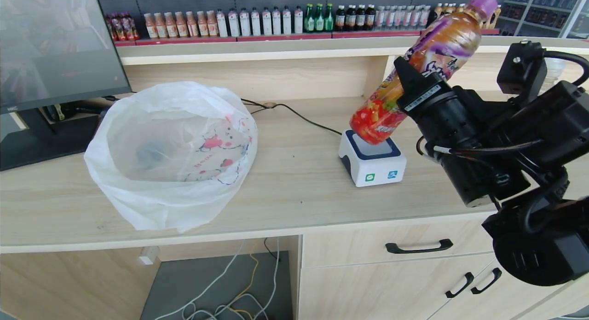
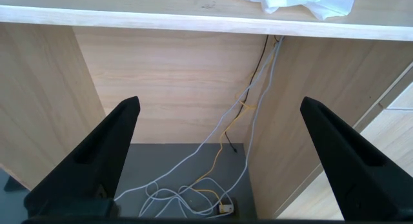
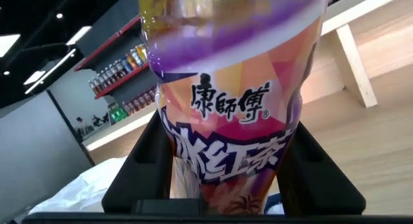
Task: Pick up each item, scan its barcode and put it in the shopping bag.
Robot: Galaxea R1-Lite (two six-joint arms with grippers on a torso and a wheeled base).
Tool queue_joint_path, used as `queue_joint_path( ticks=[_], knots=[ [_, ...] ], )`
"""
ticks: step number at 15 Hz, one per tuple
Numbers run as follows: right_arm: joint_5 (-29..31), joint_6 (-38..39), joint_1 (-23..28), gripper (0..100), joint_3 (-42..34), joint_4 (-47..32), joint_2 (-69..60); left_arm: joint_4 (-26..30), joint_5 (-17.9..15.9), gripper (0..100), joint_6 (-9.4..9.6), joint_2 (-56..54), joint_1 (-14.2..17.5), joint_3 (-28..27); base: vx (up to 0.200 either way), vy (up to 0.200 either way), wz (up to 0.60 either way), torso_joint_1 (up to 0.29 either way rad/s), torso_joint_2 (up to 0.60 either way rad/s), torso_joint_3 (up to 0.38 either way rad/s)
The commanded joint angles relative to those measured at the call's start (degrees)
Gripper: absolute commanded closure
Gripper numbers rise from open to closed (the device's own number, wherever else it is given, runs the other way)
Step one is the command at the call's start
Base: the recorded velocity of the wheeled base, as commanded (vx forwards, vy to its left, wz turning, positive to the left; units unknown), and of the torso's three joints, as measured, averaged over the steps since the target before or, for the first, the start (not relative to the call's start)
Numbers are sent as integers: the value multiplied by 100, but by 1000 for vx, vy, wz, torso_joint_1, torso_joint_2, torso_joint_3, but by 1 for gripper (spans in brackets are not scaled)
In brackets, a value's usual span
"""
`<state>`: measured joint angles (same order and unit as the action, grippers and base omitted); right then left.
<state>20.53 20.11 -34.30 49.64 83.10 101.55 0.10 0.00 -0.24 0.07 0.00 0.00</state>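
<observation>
My right gripper [image 1: 405,87] is shut on a drink bottle [image 1: 421,64] with a purple cap and an orange and purple label. The bottle hangs tilted, its base just above the white and blue barcode scanner [image 1: 372,161] on the counter. Up close in the right wrist view, the bottle [image 3: 232,101] sits between the black fingers [image 3: 145,159]. An open white shopping bag [image 1: 172,152] with a pink cartoon print stands on the counter's left part. Below the counter's edge, my left gripper [image 2: 222,156] hangs open with nothing in it, and a bit of the bag [image 2: 297,1] shows above.
A monitor [image 1: 55,43] stands at the back left, with a black cable [image 1: 294,113] running across the wooden counter [image 1: 294,191]. Shelves of bottles [image 1: 276,20] line the back wall. Drawers with black handles [image 1: 418,247] sit below right. Loose cables [image 2: 206,185] lie on the floor beneath.
</observation>
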Motion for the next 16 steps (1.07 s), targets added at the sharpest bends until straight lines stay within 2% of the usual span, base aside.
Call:
queue_joint_path(
  ticks=[1,9,16],
  knots=[
    [4,397,55,100,11,-224,-153,-1,0,0,-2,1,0,0,0,0,0,0,0,0],
    [-5,2357,363,100,107,-541,-39,-1,9,0,-2,1,0,0,0,0,0,0,0,0],
    [-5,3359,530,100,90,-804,111,-1,0,0,-2,1,0,0,0,0,0,0,0,0]
  ],
)
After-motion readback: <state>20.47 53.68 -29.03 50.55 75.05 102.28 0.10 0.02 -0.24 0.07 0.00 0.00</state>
